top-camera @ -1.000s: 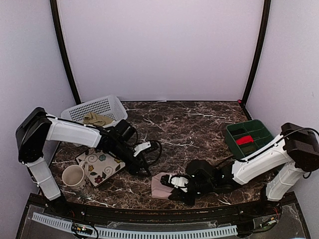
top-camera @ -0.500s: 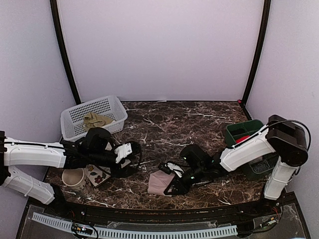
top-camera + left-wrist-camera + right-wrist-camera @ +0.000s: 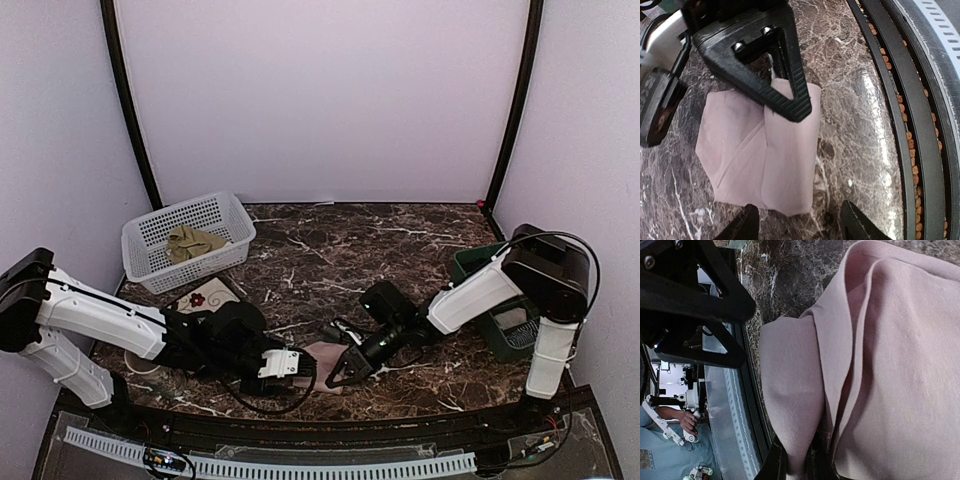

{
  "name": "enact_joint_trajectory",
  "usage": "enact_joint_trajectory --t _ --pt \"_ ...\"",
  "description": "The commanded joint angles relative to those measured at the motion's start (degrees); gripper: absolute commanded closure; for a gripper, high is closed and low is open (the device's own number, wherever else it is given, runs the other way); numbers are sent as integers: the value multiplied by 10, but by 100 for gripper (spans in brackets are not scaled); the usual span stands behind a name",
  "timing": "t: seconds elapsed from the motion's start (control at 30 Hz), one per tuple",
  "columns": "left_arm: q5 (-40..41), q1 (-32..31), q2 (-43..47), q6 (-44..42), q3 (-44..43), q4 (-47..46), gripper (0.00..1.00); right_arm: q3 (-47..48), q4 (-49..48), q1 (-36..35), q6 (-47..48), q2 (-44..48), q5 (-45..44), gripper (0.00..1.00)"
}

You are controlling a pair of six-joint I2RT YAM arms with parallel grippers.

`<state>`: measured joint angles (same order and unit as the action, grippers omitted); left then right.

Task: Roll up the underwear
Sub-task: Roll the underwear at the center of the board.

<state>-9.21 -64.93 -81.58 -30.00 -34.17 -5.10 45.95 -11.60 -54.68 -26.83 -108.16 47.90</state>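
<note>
The pink underwear point(image 3: 322, 360) lies folded flat on the table point(image 3: 380, 250), close to its near edge and directly between our two grippers. The olive underwear point(image 3: 192, 240) sits well apart, in the basket point(image 3: 150, 262) at the far left.

Our left gripper point(image 3: 799, 215) comes in low from the left with its fingers spread wide. In the left wrist view the fingertips hang just short of the cloth's nearest edge, one beside its corner and the other out over bare stone. They are not touching the cloth.

Our right gripper point(image 3: 795, 465) meets the garment from the opposite side. Its wrist view shows a pinched ridge of pink cloth running down between two fingers drawn close together, so we judge it closed on a fold at that edge.

The main crease runs straight from one gripper to the other, along the line of the table's near edge. We take that as the long axis, so a roll would travel across it, away from the table's near edge. The right arm has the cloth. The left arm is just beside the free end, and we judge it best placed to take hold of that end. We cannot tell how many layers the right fingers hold.
</note>
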Motion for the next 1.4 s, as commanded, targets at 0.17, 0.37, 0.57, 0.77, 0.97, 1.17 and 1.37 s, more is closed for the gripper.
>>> enact_joint_trajectory --t 0.17,0.37,0.57,0.77,0.97,1.17,1.37 --pt "5 -26 -103 -51 -77 -31 46 0 27 18 -10 -34 -1 100" --pt "37 -25 -152 -48 -83 -14 63 5 40 25 5 -32 -4 100" --pt "7 -25 -148 -16 -81 17 84 7 61 39 46 11 -41 89" --pt "-59 -1 -164 43 -107 60 91 -6 90 52 129 130 -186 69" --pt "-157 48 -181 73 -135 92 92 -29 126 51 205 276 -339 54" --pt "-262 93 -233 72 -186 156 92 -87 110 51 206 423 -488 31" --pt "-366 145 -298 76 -244 220 92 -137 94 53 211 511 -570 0"
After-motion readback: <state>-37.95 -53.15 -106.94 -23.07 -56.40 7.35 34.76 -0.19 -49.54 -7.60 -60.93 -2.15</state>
